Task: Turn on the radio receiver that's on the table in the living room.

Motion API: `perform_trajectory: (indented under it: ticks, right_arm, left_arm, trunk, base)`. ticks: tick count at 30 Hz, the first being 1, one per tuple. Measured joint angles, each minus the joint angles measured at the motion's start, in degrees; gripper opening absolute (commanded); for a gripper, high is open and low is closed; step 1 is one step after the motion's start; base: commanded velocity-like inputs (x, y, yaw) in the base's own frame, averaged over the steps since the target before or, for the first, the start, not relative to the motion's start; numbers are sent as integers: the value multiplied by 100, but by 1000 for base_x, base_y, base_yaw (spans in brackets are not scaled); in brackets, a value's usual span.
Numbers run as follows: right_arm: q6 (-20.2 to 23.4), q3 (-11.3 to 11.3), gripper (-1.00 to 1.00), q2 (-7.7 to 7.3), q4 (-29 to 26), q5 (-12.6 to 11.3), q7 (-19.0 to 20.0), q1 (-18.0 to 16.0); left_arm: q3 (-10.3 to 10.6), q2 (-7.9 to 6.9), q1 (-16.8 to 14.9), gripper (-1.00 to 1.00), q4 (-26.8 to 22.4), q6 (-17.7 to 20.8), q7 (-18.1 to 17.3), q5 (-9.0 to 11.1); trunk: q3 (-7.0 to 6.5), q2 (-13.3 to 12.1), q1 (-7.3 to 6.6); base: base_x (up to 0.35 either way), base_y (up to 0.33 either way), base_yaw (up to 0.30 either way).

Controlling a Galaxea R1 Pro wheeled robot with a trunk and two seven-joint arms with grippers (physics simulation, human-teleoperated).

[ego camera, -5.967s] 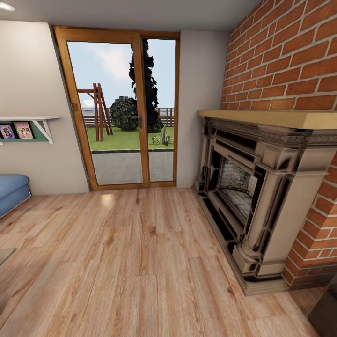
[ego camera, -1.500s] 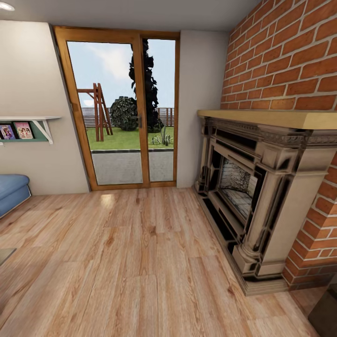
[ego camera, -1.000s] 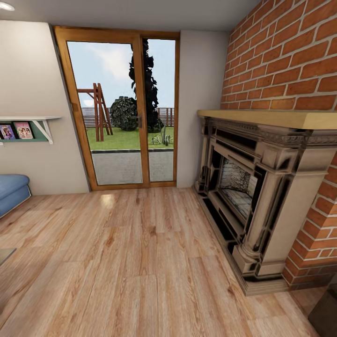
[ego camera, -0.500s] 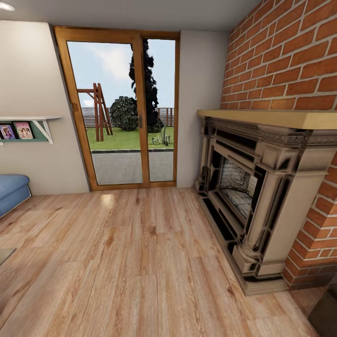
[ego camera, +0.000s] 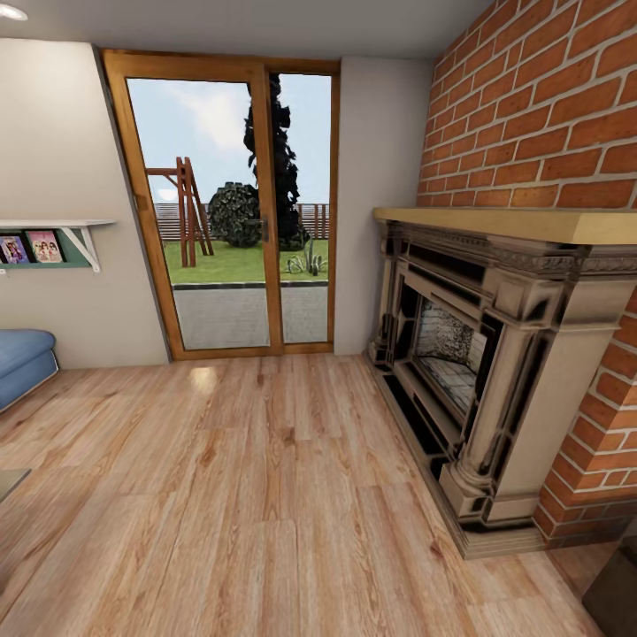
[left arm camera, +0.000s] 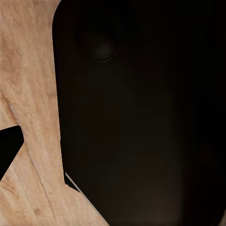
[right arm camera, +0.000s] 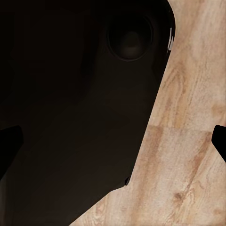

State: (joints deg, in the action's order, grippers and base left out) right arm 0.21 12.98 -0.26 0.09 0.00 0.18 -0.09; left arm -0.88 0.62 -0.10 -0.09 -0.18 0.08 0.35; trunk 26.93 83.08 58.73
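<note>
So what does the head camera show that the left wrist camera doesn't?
Head view: a wood-framed glass door onto a garden, a red brick wall over a dark carved fireplace, a white wall shelf with pictures, and a blue sofa's end.

Left wrist view: a large black rounded part of the robot, very close.

Shared: the light wood plank floor.

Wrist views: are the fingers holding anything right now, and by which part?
Nothing held: dark finger tips at the frame edges stand wide apart over light wood plank floor, beside the robot's dark body.
</note>
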Motion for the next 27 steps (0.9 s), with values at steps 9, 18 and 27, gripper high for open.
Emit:
perform_trajectory:
  ticks: [9, 18, 27]
  right_arm:
    - [0, 0, 100, 0, 0, 0, 0, 0]
    - [0, 0, 100, 0, 0, 0, 0, 0]
    - [0, 0, 100, 0, 0, 0, 0, 0]
  left_arm:
    - [0, 0, 0, 100, 0, 0, 0, 0]
    - [0, 0, 0, 100, 0, 0, 0, 0]
    - [0, 0, 0, 100, 0, 0, 0, 0]
  trunk:
    - [0, 0, 0]
    - [0, 0, 0]
    - [0, 0, 0]
  base:
    - [0, 0, 0]
    - [0, 0, 0]
    - [0, 0, 0]
